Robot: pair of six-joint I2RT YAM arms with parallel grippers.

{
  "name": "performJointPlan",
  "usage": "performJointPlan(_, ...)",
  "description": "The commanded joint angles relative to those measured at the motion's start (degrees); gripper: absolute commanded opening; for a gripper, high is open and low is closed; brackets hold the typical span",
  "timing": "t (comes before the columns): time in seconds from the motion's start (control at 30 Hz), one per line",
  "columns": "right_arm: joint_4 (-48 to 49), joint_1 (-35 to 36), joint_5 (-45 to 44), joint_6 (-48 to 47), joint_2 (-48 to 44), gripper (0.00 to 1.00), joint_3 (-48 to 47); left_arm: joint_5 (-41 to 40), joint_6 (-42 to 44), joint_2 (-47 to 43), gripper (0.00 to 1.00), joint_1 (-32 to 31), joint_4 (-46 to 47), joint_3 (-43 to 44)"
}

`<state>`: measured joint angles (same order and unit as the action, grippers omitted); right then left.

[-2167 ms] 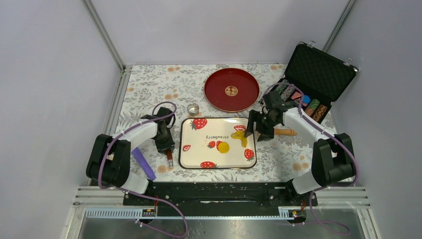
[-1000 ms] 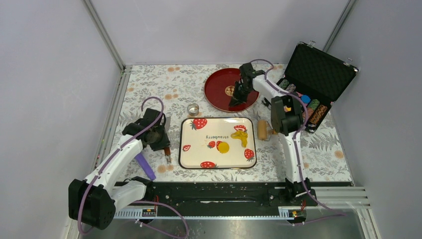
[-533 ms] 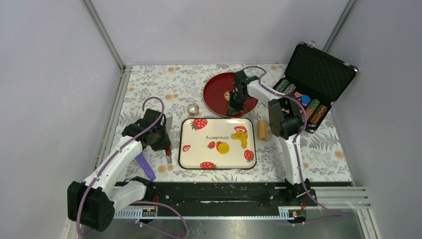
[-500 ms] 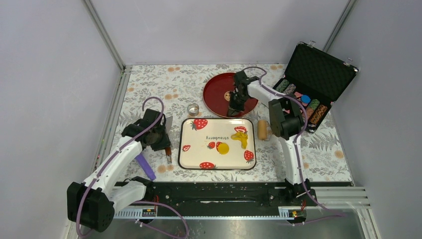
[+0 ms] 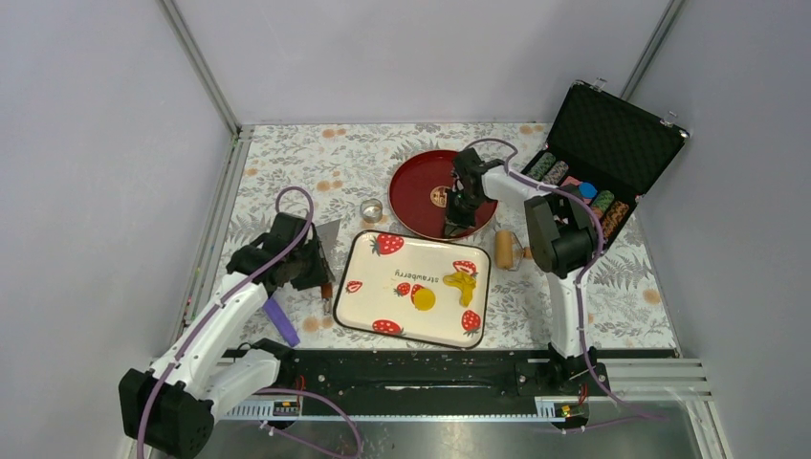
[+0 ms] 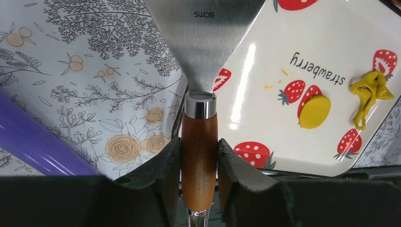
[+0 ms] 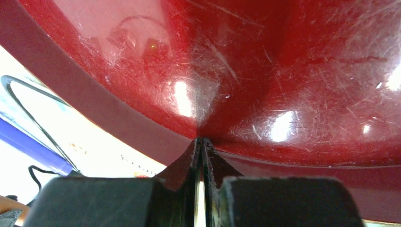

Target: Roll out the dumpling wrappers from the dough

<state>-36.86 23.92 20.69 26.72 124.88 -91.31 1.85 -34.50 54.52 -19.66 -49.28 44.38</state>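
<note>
Dough (image 5: 462,285) on tray (image 5: 378,287), near right gripper (image 5: 451,226) at plate (image 5: 421,186) rim.

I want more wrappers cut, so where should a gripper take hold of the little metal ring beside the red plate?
Probably pinch the metal ring by its thin wall, one finger inside and one outside, coming straight down from above. It stands open end up on the tablecloth, a little apart from the red plate, so its rim is exposed.
</note>
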Motion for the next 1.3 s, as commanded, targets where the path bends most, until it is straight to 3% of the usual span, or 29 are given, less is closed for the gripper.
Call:
performJointPlan(0.0,-3.36,1.29,-1.85,-1.93,-3.35,0.12,2.93,1.64,1.64,-2.04,0.0,-2.38,2.56,1.97)
performJointPlan(0.37,-5.99,1.24,-5.45,-2.62,-15.97,0.33,4.26,-1.58,-0.5,-4.28,0.0,-15.41,0.28,4.21)
performJointPlan(0.67,-4.65,0.33,-5.47,-3.23,-30.24,0.62,20.31,-8.07,-8.71,-4.14,0.0,-29.83,-2.49,2.97)
performJointPlan(0.93,0.36,-4.47,-0.91,-1.63,-38.67,0.64,39.04,-9.67,-15.12,-2.44,0.0,-40.77,-3.55,-0.15)
performJointPlan(1.27,4.89,-6.92,0.66,-0.94,-38.37,0.6,46.61,-10.09,-20.97,5.25,0.0,-51.95,-4.86,-1.82)
